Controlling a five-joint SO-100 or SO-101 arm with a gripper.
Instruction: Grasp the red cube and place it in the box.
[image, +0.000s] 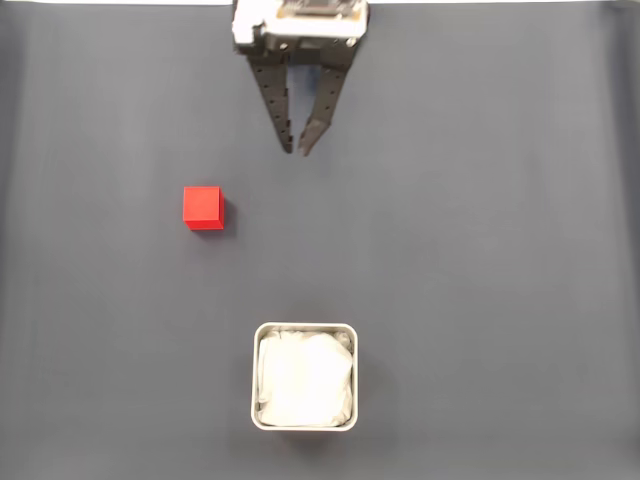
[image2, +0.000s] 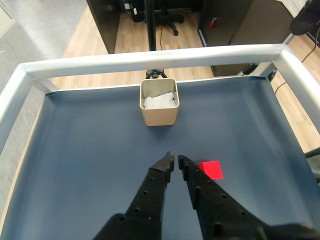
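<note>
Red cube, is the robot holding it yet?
No, nothing is held. The end effector is nearly shut and empty, apart from the red cube, which sits on the dark mat.

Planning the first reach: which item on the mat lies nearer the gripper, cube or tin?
The red cube; it lies nearer the gripper than the box.

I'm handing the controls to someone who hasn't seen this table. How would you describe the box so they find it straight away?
In the fixed view, start from the dark blue-grey mat covering the table and look to its bottom middle, opposite the gripper at the top. There sits the box, a small square pale metal tin with rounded corners, lined with crumpled white paper. The red cube nearby is smaller, solid and bright red.
</note>
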